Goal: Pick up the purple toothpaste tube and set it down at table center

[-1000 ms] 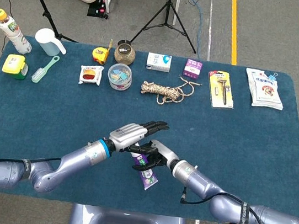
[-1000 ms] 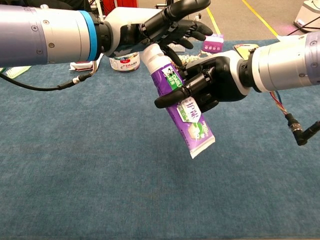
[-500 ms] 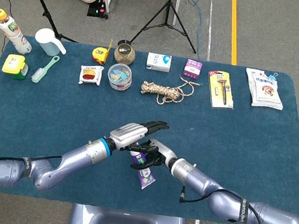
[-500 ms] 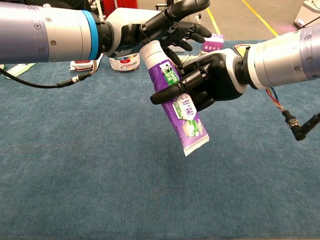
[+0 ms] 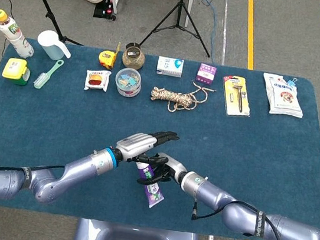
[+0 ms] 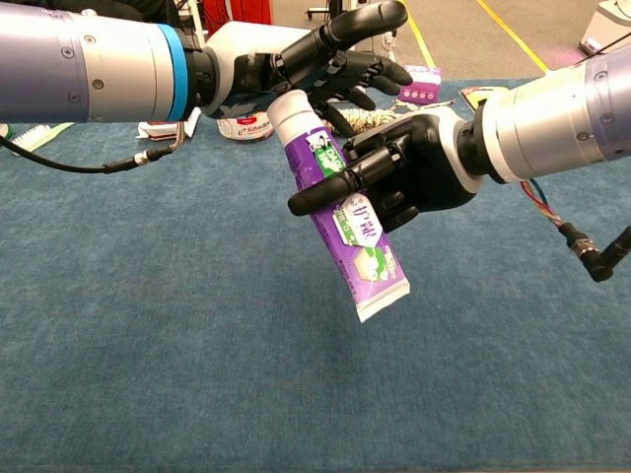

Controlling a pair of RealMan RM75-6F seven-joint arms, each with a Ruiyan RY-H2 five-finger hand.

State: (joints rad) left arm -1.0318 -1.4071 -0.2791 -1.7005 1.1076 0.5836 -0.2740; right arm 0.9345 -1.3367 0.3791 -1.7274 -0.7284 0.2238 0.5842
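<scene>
Head view: a surface (image 5: 40, 121) covered in dark teal, short-pile felt-like cloth carries a row of small things along its far edge, among them a loose coil of pale braided rope (image 5: 175, 98), a round clear plastic tub (image 5: 128, 82) and a flat white pouch (image 5: 282, 94). Near the front middle, two smooth silver-grey metal arms meet. The left robot hand (image 5: 143, 144), white-shelled with black fingers, lies over the top of a soft purple plastic toothpaste tube with a white cap (image 5: 149, 185). The right robot hand (image 5: 161, 167) closes its black fingers around the tube's middle. The tube's flat crimped tail points toward the front edge.

Chest view: the purple toothpaste tube (image 6: 347, 227) hangs clear above the cloth, glossy, with green and white label patches and white characters. Its round white cap is uppermost at the left, its flat sealed end lowest at the right, so the long axis runs steeply downward, tilted to the right. The right robot hand (image 6: 404, 175) grips the tube's midsection, fingers wrapped across the front. The left robot hand (image 6: 320, 61) has its fingers spread over the cap; whether they clamp it I cannot tell.
</scene>
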